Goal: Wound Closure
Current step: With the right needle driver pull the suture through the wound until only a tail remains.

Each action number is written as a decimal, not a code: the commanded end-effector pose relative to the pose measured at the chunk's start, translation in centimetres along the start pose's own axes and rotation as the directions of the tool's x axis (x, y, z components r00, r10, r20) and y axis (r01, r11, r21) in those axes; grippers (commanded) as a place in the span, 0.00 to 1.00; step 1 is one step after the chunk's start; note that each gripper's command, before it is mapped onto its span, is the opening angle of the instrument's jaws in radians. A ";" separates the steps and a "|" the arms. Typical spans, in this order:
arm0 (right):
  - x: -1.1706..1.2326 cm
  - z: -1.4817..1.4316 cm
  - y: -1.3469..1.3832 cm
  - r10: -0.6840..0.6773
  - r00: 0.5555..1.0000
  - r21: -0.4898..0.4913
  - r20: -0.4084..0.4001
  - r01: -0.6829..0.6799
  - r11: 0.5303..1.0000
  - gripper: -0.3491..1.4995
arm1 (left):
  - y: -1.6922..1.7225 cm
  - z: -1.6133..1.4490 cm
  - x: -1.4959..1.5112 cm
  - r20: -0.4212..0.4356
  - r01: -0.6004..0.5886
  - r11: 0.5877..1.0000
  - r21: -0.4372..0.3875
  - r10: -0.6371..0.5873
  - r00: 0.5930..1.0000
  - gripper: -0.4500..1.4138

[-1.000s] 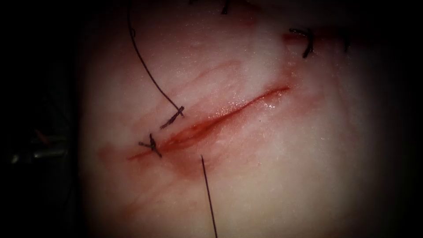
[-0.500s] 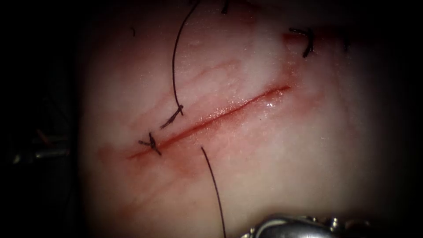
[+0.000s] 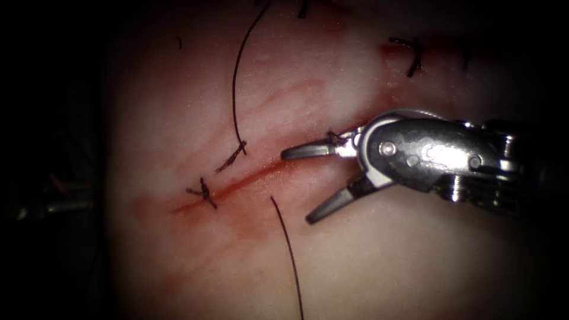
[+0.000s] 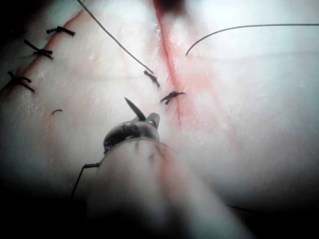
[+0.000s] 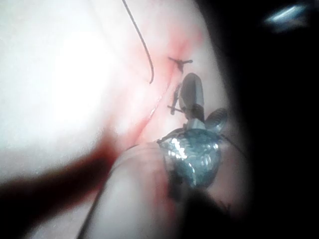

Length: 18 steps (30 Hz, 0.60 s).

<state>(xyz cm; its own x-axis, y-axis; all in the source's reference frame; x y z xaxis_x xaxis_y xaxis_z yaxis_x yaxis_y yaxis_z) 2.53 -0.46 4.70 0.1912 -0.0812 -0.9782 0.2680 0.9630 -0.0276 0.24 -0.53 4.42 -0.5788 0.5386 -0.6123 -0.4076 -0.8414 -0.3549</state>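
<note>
The tissue [image 3: 367, 261] lies pale and wet. The right tool [image 3: 296, 187] hovers over the middle of the cut [image 3: 249, 179], jaws spread wide and empty. The left tool [image 4: 142, 112] points towards the cut; what it holds, if anything, I cannot tell.

The cut is a thin slanting line with red fluid [image 3: 243, 222] smeared around its left end. Thread [image 3: 235, 89] leaves the tissue left of the cut and runs up; another strand [image 3: 288, 255] leaves it right of the cut and runs down. A knot [image 3: 204, 194] closes the left end.

This looks like a second stitch laid but not yet tied. The next move calls for a firm grip on one strand, well clear of the knot. Where the needle is, I cannot tell.
</note>
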 end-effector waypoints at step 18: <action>-0.92 0.45 -0.49 -0.272 0.962 0.026 -0.010 0.272 0.962 0.91 | -0.03 0.07 0.03 -0.002 -0.002 1.000 0.001 0.002 1.000 0.11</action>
<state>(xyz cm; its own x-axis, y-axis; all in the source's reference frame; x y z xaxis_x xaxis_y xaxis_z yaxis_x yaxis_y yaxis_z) 2.58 -1.01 5.67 0.1030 -0.3379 -0.9355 0.3358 0.8971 -0.2871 0.24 -0.53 4.42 -0.5788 0.5383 -0.6126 -0.4072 -0.8416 -0.3548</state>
